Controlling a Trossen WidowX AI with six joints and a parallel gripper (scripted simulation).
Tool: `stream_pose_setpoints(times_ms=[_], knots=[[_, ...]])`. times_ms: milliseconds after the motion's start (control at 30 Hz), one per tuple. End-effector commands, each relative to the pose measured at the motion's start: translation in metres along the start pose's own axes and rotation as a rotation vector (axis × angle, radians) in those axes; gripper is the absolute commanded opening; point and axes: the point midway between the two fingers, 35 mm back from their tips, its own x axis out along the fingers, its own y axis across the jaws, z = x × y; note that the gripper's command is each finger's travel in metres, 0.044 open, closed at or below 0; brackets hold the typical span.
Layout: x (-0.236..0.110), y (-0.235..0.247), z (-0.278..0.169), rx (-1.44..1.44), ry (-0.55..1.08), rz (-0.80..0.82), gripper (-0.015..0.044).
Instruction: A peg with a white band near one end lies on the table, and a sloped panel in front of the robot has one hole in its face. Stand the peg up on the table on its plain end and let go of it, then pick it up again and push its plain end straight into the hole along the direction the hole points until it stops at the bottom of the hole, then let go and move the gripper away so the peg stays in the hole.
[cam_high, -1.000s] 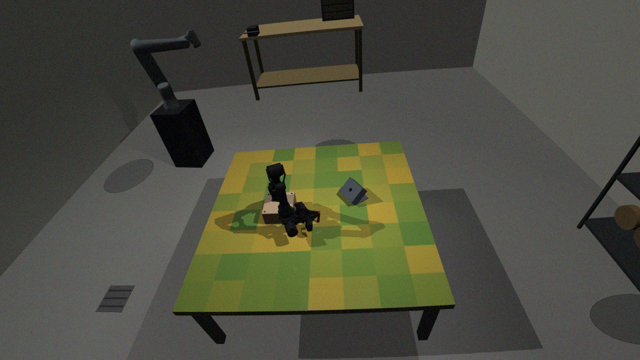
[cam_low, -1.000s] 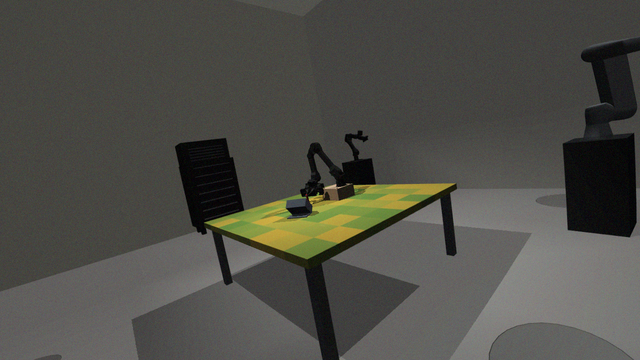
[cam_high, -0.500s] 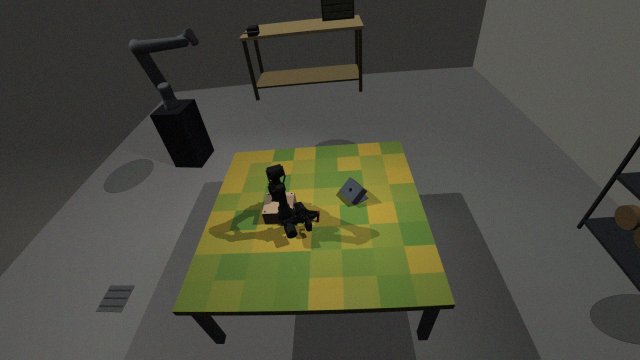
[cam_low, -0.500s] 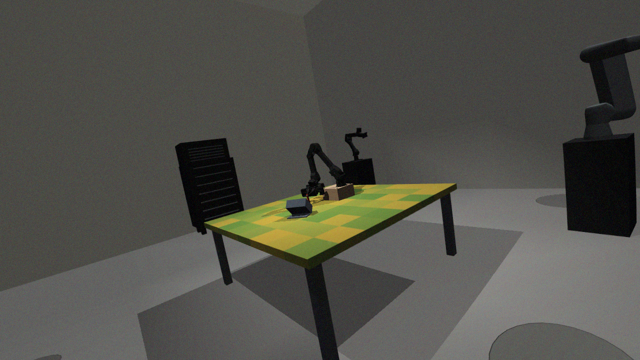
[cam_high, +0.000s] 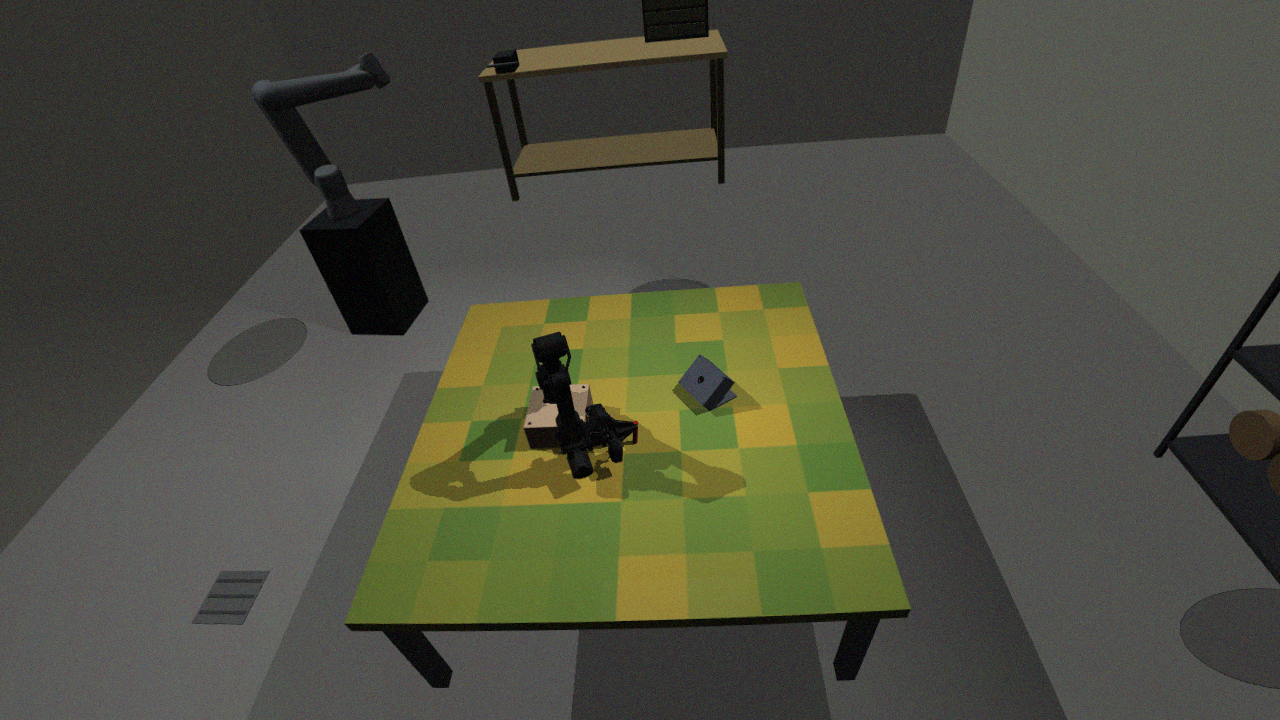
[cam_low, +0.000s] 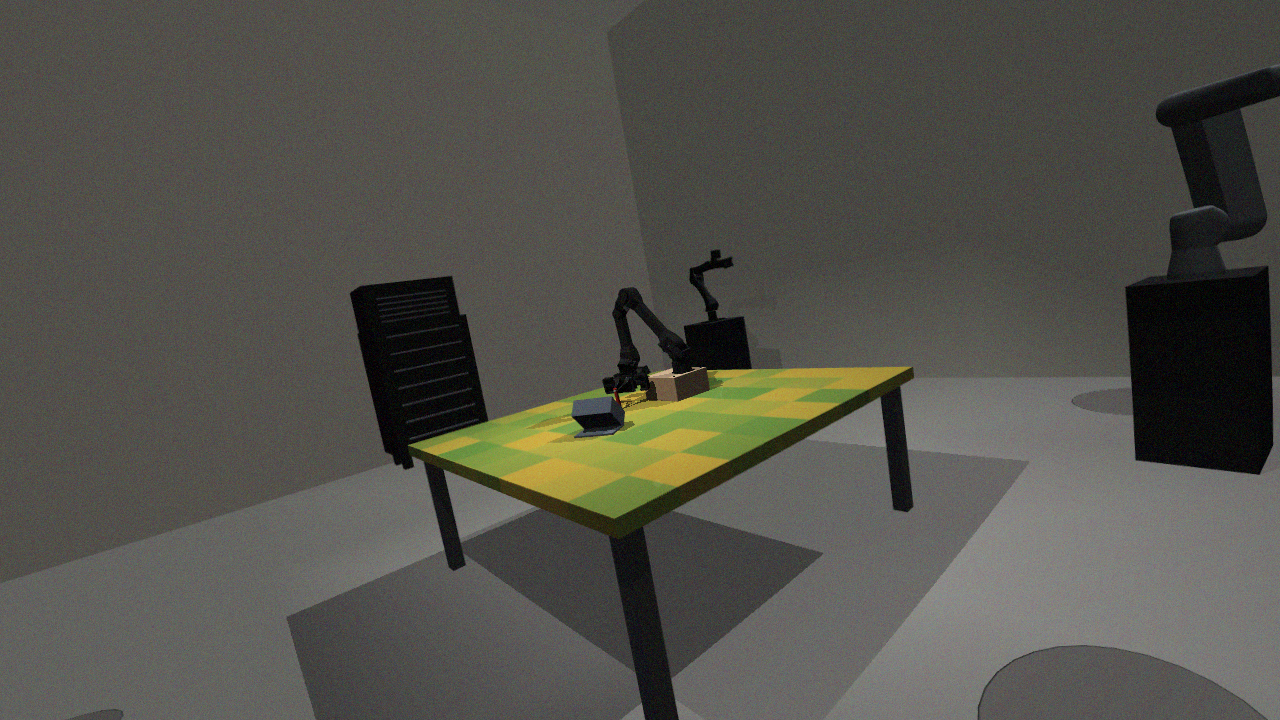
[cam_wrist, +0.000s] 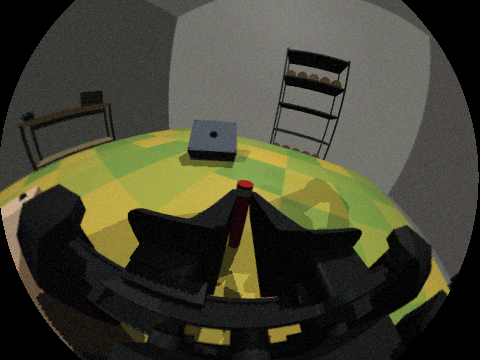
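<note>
A dark red peg (cam_high: 635, 436) (cam_low: 615, 394) (cam_wrist: 239, 217) stands about upright, with its pale band and bright red end at the top. My gripper (cam_high: 631, 428) (cam_wrist: 243, 195) is shut on the peg just below the band. The plain end points down at the table (cam_high: 653, 582) (cam_low: 662, 505); I cannot tell whether it touches. The blue-grey sloped panel (cam_high: 713, 386) (cam_low: 597, 414) (cam_wrist: 222, 145) is beyond the peg in the wrist view. Its dark round hole (cam_high: 699, 379) (cam_wrist: 214, 134) shows, with nothing in it; the hole is hidden in the exterior view.
The arm's base block (cam_high: 547, 413) (cam_low: 682, 385) is close behind the gripper. Shadows of the arm fall across the table. A workbench (cam_high: 617, 53), a shelf rack (cam_wrist: 314, 87) and another arm on a black pedestal (cam_high: 366, 268) stand away from the table.
</note>
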Motion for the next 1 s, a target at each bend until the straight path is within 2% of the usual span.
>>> stream_pose_setpoints(times_ms=[0, 200, 300, 967], knots=[[-0.0010, 0.0000, -0.0015, 0.000, 0.001, 0.000, 0.0051], [-0.0010, 0.0011, -0.0004, 0.000, -0.006, 0.000, 0.0056], [-0.0012, 0.0012, -0.0004, -0.001, -0.007, 0.000, 0.0130], [-0.0012, 0.0012, -0.0004, -0.001, -0.007, 0.000, 0.0130]])
